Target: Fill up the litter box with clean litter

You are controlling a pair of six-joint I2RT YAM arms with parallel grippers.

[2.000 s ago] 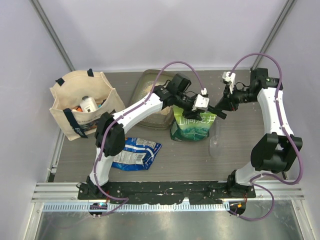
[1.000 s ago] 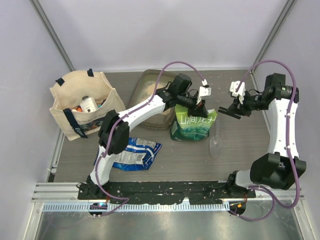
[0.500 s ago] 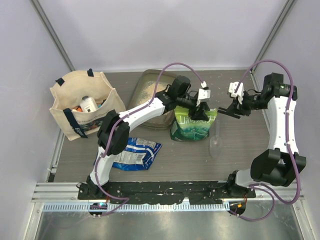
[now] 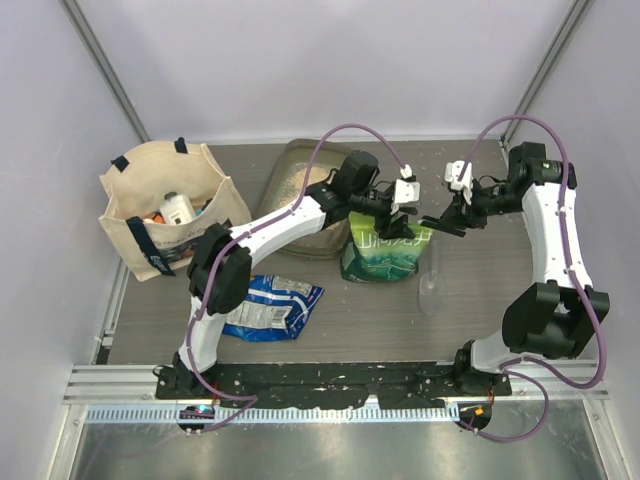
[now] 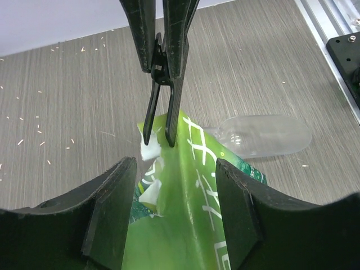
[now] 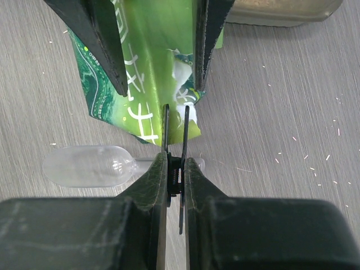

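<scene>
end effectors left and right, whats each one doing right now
Left end effector: open, straddling the top of the green-and-white printed plastic bag.
Right end effector: closed on a thin black two-bladed tool at the bag's top edge.

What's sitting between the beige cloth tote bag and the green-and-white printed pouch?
Seen from overhead, the translucent grey-brown plastic litter tray holding tan granules lies between them, the left arm crossing above it.

Soft, even light from above, with only faint shadows on the counter (image 4: 480, 300). Everything beyond the left claw (image 5: 174, 208) is sharp; the claw itself is dark and slightly soft.
</scene>
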